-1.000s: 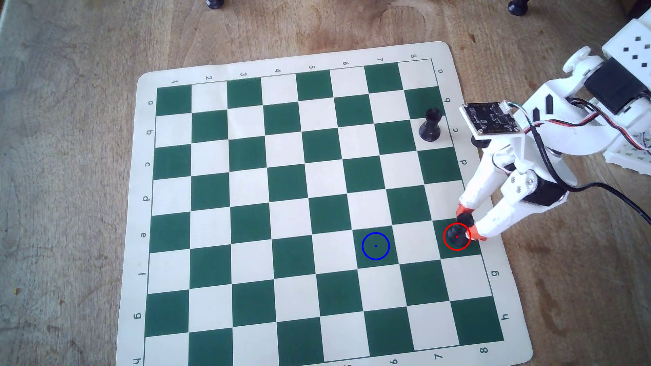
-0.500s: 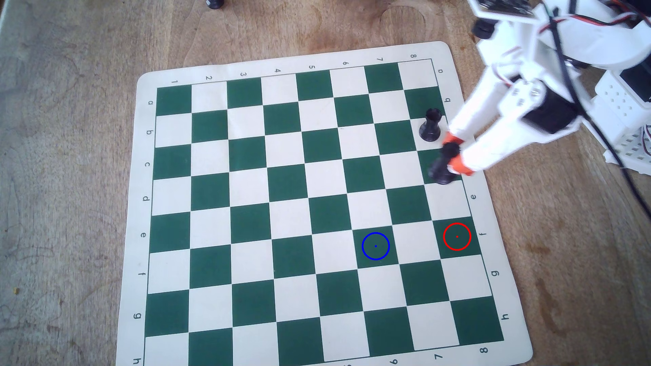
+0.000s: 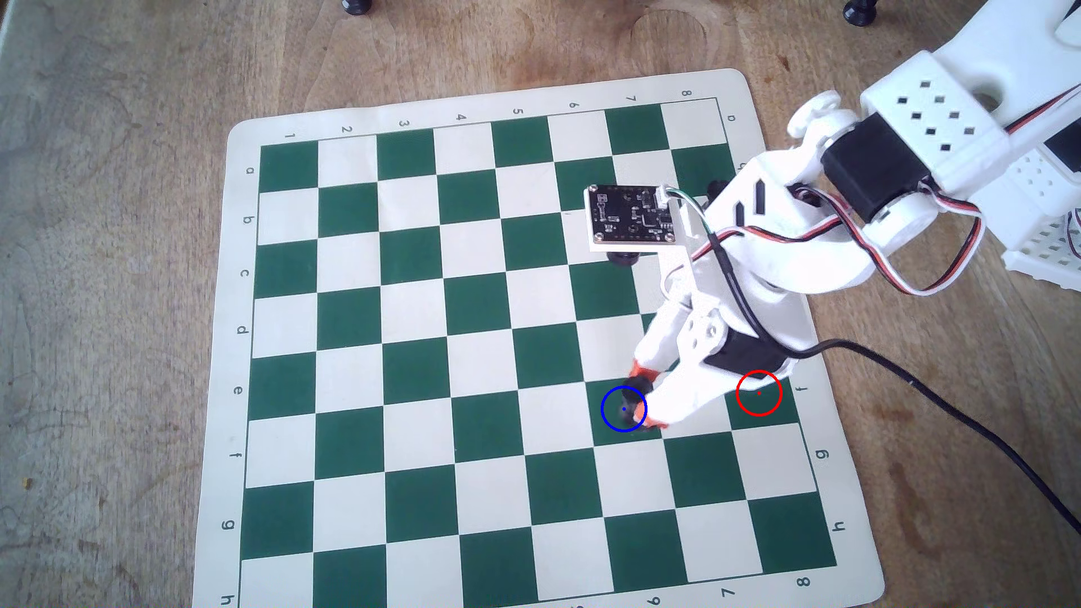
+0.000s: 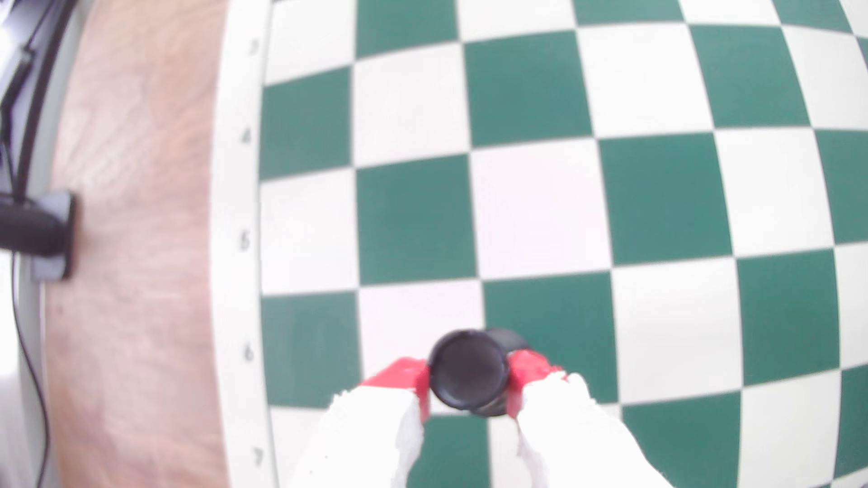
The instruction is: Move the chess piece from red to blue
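The black rook is held between the red-tipped fingers of my gripper, at the upper right edge of the blue ring, which lies on a green square. In the wrist view I look down on the rook's round top, with a red fingertip pressed against each side; the gripper is shut on it. I cannot tell whether its base touches the board. The red ring lies two squares to the right in the overhead view, on a green square, with no piece in it.
The green-and-cream chess mat lies on a wooden table. A black cable runs across the table at the right. A white perforated block stands at the right edge. Two black feet show at the top edge.
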Action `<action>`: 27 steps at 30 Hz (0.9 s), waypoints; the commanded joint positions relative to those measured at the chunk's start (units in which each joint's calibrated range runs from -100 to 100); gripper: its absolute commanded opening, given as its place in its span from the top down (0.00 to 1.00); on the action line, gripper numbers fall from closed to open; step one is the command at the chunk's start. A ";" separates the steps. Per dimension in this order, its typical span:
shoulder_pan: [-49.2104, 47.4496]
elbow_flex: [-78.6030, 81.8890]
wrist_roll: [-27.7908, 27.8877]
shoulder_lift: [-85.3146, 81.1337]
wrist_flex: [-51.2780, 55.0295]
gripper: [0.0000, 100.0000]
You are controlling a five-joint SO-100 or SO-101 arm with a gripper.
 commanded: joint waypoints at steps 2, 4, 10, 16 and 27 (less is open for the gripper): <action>0.62 -3.95 -0.15 -0.06 -3.24 1.00; 1.09 -3.95 -0.15 0.11 -3.57 1.00; 2.11 -3.77 0.10 0.70 -3.73 1.00; 2.50 -2.59 0.24 3.08 -5.62 1.00; 3.36 -2.32 0.44 5.29 -6.03 1.00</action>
